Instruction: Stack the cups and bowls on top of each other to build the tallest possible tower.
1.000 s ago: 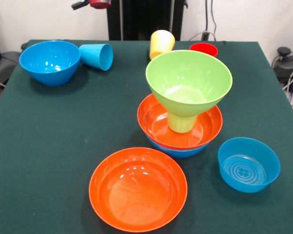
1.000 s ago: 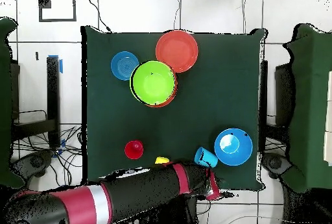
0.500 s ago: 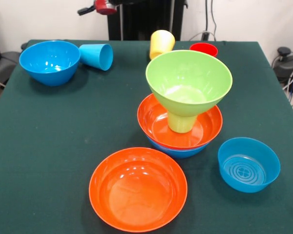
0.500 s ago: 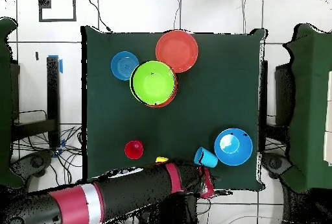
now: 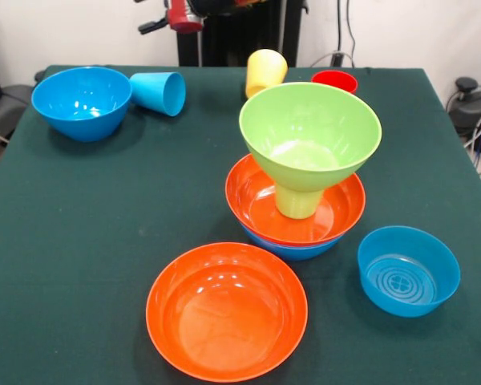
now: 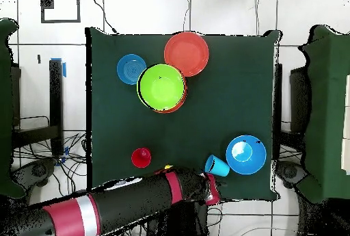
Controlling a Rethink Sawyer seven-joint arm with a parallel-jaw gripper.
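**Tower stands four pieces high; claw wide open**

In the middle of the green counter [image 5: 80,241] the tower [image 5: 305,172] stands: a blue bowl [image 5: 293,249] at the bottom, an orange bowl [image 5: 260,204] nested in it, a green cup [image 5: 298,200] upside down inside that, and a green bowl [image 5: 310,132] perched upright on the cup. Just in front lies a second orange bowl [image 5: 227,311], empty, and to its side a small blue bowl [image 5: 408,270]. Toward the far edge a blue cup [image 5: 159,92] lies on its side, touching or almost touching a deep blue bowl [image 5: 82,102]. A yellow cup [image 5: 265,72] stands tilted near a red cup [image 5: 334,80]. The claw [image 5: 172,16] hangs above the far edge near the blue cup; it is wide open.
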